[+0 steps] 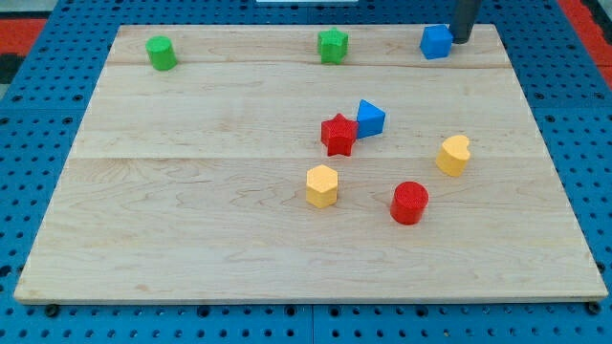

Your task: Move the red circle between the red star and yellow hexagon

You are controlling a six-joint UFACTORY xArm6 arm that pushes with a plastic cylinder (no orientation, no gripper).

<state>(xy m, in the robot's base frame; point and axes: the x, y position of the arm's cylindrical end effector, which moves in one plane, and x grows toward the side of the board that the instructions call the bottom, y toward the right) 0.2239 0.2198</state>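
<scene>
The red circle (409, 203) lies right of the board's middle, toward the view's bottom. The red star (338, 135) sits up and to its left, touching a blue triangle (370, 118). The yellow hexagon (322, 186) lies below the star, left of the red circle. My tip (461, 40) is at the view's top right, just right of a blue block (436, 42), far from the red circle.
A yellow block (453, 155) lies up and right of the red circle. A green cylinder (161, 53) is at the top left and a green block (332, 46) at the top middle. The wooden board (191, 220) rests on a blue pegboard.
</scene>
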